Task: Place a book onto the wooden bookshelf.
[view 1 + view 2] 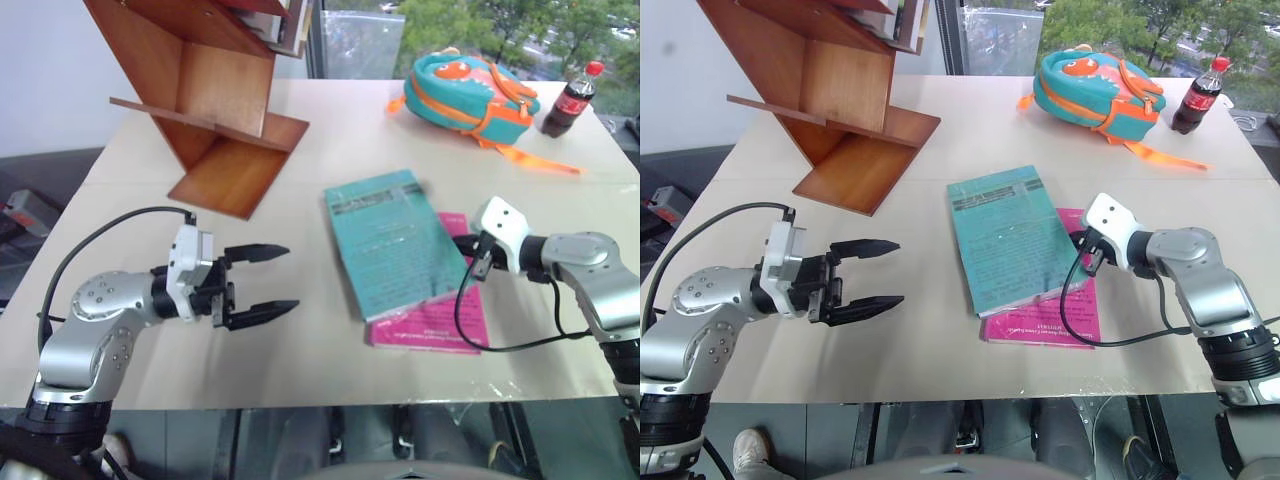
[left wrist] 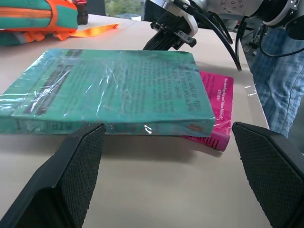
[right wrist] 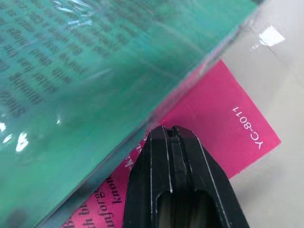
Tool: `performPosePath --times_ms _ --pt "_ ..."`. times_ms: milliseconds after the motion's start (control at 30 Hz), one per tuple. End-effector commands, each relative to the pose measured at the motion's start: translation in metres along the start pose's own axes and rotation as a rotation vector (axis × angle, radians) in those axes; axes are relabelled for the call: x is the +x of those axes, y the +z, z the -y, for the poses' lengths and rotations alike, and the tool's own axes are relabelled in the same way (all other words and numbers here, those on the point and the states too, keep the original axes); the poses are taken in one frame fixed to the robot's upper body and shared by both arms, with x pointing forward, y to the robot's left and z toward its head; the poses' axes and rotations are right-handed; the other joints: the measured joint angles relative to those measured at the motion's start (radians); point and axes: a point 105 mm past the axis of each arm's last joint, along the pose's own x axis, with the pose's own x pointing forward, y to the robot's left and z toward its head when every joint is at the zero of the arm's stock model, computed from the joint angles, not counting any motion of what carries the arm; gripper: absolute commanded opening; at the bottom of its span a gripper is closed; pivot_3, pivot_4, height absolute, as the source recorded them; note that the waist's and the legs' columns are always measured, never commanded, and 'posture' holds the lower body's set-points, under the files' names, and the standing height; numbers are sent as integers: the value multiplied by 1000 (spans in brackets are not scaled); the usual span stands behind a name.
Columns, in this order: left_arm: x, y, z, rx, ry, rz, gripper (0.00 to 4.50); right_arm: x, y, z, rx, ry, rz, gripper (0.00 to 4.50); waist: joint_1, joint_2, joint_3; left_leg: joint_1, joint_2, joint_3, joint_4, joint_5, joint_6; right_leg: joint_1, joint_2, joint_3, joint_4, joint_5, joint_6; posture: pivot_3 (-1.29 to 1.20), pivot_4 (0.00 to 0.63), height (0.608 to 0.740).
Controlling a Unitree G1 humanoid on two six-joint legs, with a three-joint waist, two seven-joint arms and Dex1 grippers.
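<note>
At the far left the wooden bookshelf (image 1: 215, 110) is being seen standing on the table (image 1: 330, 370), its tilted boards reaching toward the table's left edge; nearer, the left gripper (image 1: 268, 283) is being held above bare tabletop with its fingers spread wide and nothing between them, pointed toward the book (image 1: 392, 243); an open strip of table is lying between its fingertips and the book's left edge; the book is lying flat at mid-table, its right edge overlapping a pink book (image 1: 436, 318); the right gripper (image 3: 172, 137) is being held with fingers pressed together, empty, tips at the book's right edge over the pink cover; beyond, a backpack (image 1: 463, 90) and cola bottle (image 1: 569, 99) are being seen near the far right edge.
</note>
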Motion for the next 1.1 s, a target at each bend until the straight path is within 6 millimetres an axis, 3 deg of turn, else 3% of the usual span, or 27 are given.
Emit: performPosePath --times_ms 33,100,267,333,433,567,667,900,1100 --pt "-2 6 -5 15 60 -11 4500 -29 4 11 -54 -81 10 50 4 0 0 0 0 0 0 0 0 0 0 0 0 0 0 0 150 740" --pt "-2 2 -9 -15 130 -18 4500 -51 -1 16 -64 -132 5 50 12 0 0 -1 0 -1 0 0 0 0 0 -1 0 0 0 0 150 740" --pt "-3 -4 -17 -218 254 -15 4500 -93 3 1 -4 -113 61 2296 22 0 0 -1 -1 -2 -1 0 0 0 -1 -1 0 0 0 0 150 740" --pt "-4 -10 -19 -438 268 -33 4500 -109 16 -10 17 -106 127 3412 21 0 0 0 1 -2 -1 0 0 1 0 0 0 -1 1 0 150 740" --pt "-2 -14 -26 -715 275 -37 4500 -127 37 -30 46 -76 220 4473 26 0 1 0 1 -3 0 0 0 1 -1 3 1 -2 3 0 150 740" --pt "12 -31 -31 -982 254 -76 4500 -131 59 -58 36 -1 290 4473 26 -2 -1 1 1 -5 1 0 0 2 0 2 1 -2 4 0 150 740" --pt "35 -35 -37 -1129 204 -33 4500 -127 65 -66 27 3 296 4473 25 -5 0 1 -1 -5 1 0 0 3 0 2 2 -2 4 0 150 740" --pt "102 -37 -55 -1300 149 70 4500 -120 69 -73 24 -23 285 4473 28 -10 1 0 -3 -5 2 0 0 3 -1 2 2 0 0 0 150 740" --pt "138 -38 -55 -1362 109 92 4500 -122 68 -74 14 -53 258 4473 28 -11 1 0 -4 -5 2 0 0 3 -1 1 2 0 0 0 150 740"
